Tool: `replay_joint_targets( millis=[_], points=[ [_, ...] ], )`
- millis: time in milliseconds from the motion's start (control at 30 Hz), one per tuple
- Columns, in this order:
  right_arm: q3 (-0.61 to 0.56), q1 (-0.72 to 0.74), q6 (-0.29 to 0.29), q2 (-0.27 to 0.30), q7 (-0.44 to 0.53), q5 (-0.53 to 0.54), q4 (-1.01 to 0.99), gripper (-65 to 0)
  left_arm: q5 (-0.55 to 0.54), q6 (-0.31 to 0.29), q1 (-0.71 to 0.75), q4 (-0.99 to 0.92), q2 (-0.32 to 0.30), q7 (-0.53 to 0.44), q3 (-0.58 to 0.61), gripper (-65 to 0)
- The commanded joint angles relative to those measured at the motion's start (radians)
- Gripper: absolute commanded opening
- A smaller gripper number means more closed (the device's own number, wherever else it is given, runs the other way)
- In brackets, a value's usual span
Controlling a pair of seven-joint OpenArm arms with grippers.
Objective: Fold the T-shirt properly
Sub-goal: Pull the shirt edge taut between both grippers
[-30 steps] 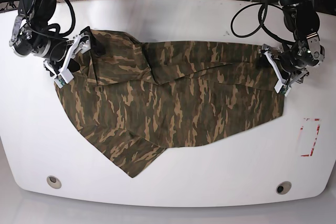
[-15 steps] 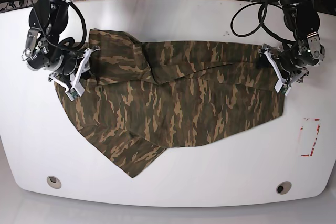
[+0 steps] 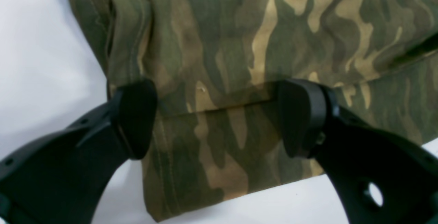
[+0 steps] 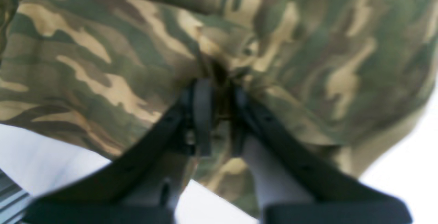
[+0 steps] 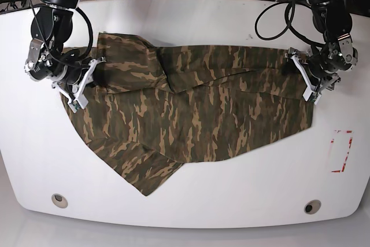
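Note:
The camouflage T-shirt [image 5: 191,120] lies spread across the white table [image 5: 243,201], with one corner hanging toward the front left. In the base view my right gripper [image 5: 87,82] sits at the shirt's left edge. The right wrist view shows that gripper [image 4: 219,114] with its fingers nearly together, pinching a bunched fold of the T-shirt [image 4: 102,46]. My left gripper [image 5: 302,79] is at the shirt's right edge. In the left wrist view it [image 3: 219,118] stands open, its two black pads [image 3: 137,114] astride a folded hem corner of the T-shirt [image 3: 239,29].
A red-outlined rectangle [image 5: 341,151] is marked on the table at the right. Two round holes [image 5: 59,200] [image 5: 312,207] sit near the front edge. Black cables [image 5: 277,15] loop over the table's back right.
My right gripper has gone from open to closed on the cloth at the shirt's left edge, and its arm has shifted in over it. The left gripper has stayed open in place.

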Motion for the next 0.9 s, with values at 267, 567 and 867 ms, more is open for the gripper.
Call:
replay_joint_targets(
  millis=[267,567,867],
  points=[
    [0.031,0.105,0.001,0.098,0.059,0.004,-0.070,-53.0,0.001,-0.001,0.035,0.014,-0.013,0.012,-0.005,-12.8],
    [0.109,0.119,0.001,0.150,0.062,-0.042,-0.084,-47.7,-0.002,-0.001,0.040,0.017,-0.014,-0.002,-0.026,-12.8],
    [0.256,0.005,0.001,0.149,0.027,-0.041,0.050,-20.5,-0.029,-0.001,0.034,0.055,-0.014,0.000,-0.035,-12.8]
  ],
)
